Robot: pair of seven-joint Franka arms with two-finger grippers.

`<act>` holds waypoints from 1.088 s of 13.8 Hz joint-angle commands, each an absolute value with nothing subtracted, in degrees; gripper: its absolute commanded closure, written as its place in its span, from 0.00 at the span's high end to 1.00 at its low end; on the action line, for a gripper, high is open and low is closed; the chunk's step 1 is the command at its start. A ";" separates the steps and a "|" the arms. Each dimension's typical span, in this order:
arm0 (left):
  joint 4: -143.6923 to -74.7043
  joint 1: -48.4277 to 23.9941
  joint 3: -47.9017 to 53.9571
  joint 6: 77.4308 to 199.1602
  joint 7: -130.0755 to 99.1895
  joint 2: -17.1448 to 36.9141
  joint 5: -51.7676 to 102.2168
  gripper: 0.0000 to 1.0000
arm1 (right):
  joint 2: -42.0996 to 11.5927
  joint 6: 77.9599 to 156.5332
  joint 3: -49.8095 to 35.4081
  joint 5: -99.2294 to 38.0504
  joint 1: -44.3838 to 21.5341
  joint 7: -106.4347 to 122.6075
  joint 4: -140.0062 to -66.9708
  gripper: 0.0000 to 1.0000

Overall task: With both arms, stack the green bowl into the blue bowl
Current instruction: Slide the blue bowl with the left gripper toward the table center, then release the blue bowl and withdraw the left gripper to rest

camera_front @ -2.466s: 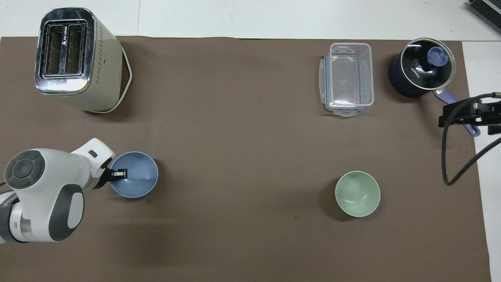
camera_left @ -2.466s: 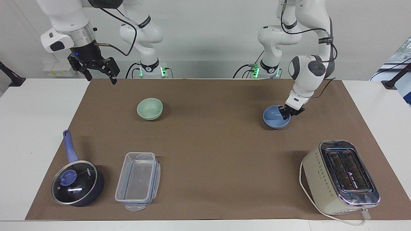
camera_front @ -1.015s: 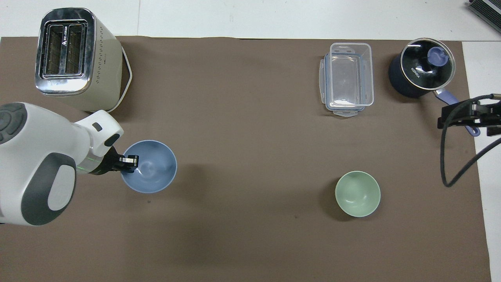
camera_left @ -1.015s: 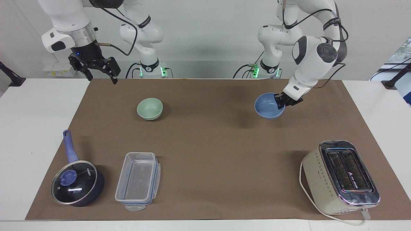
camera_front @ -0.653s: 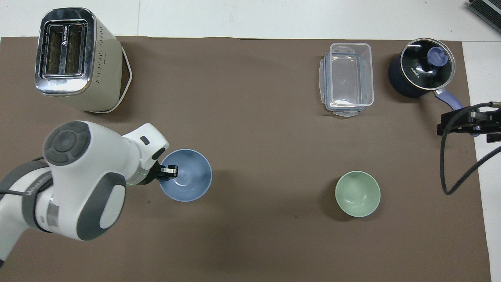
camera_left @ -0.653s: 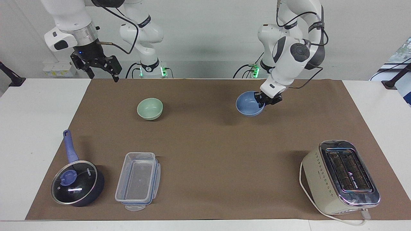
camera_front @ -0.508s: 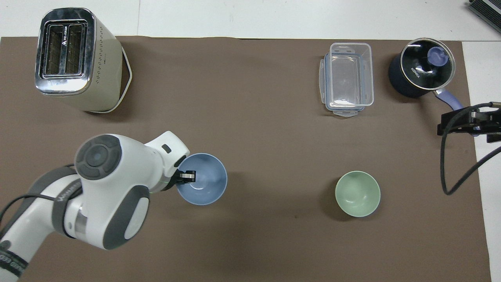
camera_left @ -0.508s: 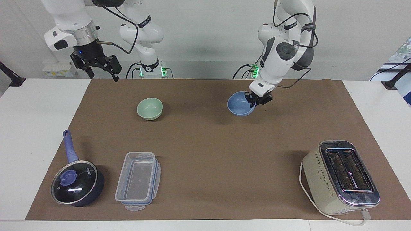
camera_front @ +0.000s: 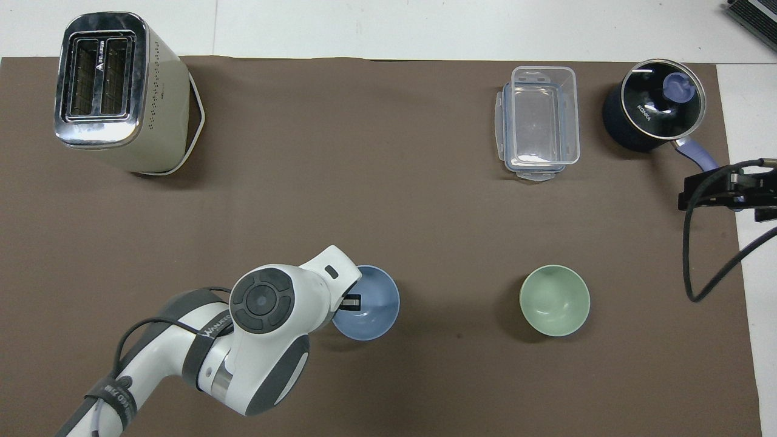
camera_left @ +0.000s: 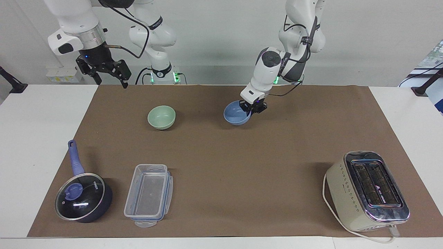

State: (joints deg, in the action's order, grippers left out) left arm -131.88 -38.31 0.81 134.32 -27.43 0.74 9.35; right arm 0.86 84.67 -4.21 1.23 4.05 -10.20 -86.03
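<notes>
– What colours are on that table?
– A brown mat (camera_left: pixel 242 166) covers it. One bowl is pale mint green (camera_left: pixel 161 117), plain; the other periwinkle blue (camera_left: pixel 236 114), plain too.
– And the pot?
– The saucepan (camera_left: pixel 84 197) is dark blue, with a lighter blue handle and knob.
– The rest?
– A cream toaster (camera_left: pixel 367 191) with a chrome top, a clear container (camera_left: pixel 148 194) with blue clips, white arms with black grippers
</notes>
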 commanded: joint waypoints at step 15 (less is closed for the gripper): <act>-121.04 -25.42 -0.97 124.38 -22.60 0.00 9.41 1.00 | 2.02 85.17 -3.78 1.23 5.01 -11.60 -87.63 1.00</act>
State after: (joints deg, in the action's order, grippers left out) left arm -123.34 -29.20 -1.37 127.59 -25.12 0.12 9.34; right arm 0.86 84.67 -3.50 1.23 4.39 -10.20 -86.09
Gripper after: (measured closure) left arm 0.000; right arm 0.000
